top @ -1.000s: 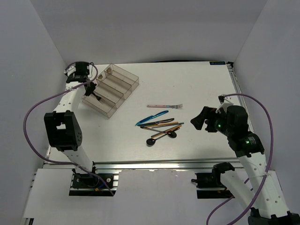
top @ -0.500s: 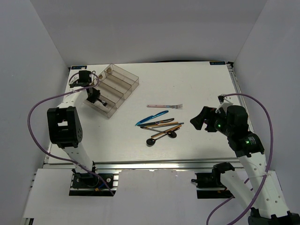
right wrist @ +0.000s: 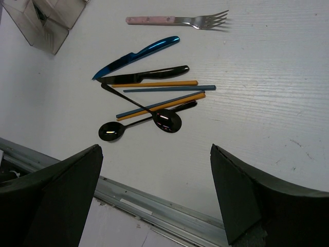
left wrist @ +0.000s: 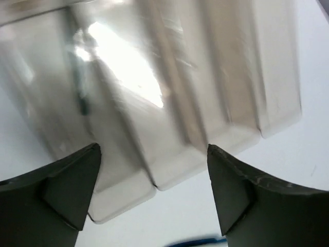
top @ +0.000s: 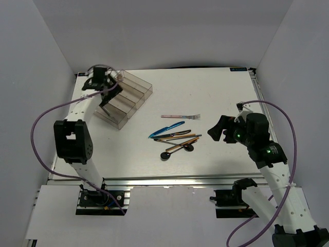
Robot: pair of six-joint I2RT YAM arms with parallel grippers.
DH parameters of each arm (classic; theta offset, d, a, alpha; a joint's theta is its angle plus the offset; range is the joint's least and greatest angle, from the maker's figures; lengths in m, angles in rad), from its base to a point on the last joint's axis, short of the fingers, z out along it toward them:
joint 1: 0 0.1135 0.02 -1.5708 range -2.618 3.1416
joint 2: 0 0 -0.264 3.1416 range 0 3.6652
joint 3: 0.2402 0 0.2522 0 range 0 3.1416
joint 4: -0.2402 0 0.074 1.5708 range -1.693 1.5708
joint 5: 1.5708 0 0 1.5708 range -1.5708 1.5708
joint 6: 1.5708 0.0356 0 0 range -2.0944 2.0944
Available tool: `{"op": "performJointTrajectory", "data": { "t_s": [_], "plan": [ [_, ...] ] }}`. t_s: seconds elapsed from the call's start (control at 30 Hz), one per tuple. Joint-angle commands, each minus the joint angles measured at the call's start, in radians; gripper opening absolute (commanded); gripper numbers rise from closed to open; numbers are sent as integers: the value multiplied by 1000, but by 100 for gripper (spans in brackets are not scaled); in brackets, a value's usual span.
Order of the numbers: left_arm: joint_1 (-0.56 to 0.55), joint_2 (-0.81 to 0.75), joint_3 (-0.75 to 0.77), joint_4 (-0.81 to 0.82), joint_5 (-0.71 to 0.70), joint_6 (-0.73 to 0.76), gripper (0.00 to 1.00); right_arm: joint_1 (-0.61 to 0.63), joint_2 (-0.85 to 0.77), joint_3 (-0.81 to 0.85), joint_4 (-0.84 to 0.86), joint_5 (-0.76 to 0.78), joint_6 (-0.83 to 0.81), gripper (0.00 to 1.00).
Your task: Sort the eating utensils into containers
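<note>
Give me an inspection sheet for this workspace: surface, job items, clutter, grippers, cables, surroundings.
Surface: white table, faint scuffs.
Job's things: clear organizer tray at the far left, with one dark utensil inside, blurred. Loose mid-table: pink-handled fork lying apart; blue knife, black spoons and chopsticks overlapping in a pile.
Clutter: nothing seen.
Grippers: left gripper open, empty, over the tray; right gripper open, empty, over the table near the pile.
Cables: a purple cable loops off each arm, neither lying on the utensils.
Surroundings: plain white walls on three sides; metal rail along the near edge.
</note>
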Motion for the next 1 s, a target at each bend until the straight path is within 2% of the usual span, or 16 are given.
{"op": "performJointTrajectory", "data": {
  "t_s": [0.0,0.03,0.07,0.1,0.13,0.17,0.2,0.27,0.3,0.53,0.63,0.8,0.97],
  "plan": [
    [-223,42,275,26,104,374,94,2,8,28,53,-24,-20,89],
    [-270,87,338,-51,124,444,94,3,14,31,50,-32,-20,89],
    [-363,171,392,-91,135,517,94,3,14,34,44,-38,-21,89],
    [-410,208,476,-129,143,661,94,3,14,42,43,-49,-21,89],
    [-451,234,497,-184,132,723,94,2,9,44,41,-56,-21,89],
    [-529,263,497,-189,125,778,94,2,6,47,37,-58,-20,89],
    [-562,271,492,-191,121,878,94,2,2,50,29,-58,-21,89],
    [-615,279,453,-150,141,932,93,3,-8,54,18,-58,-27,89],
    [-623,280,442,-131,141,961,93,2,-9,57,7,-61,-30,89],
    [-631,292,411,-47,390,1072,93,2,-24,62,-39,-81,-58,89],
    [-631,352,443,-80,388,1107,93,3,-31,64,-45,-98,-63,89],
    [-631,489,622,-212,364,1148,90,3,-37,62,-54,-121,-67,89],
    [-631,546,638,-220,351,1147,89,3,-40,67,-71,-115,-80,89]
  ]
}}
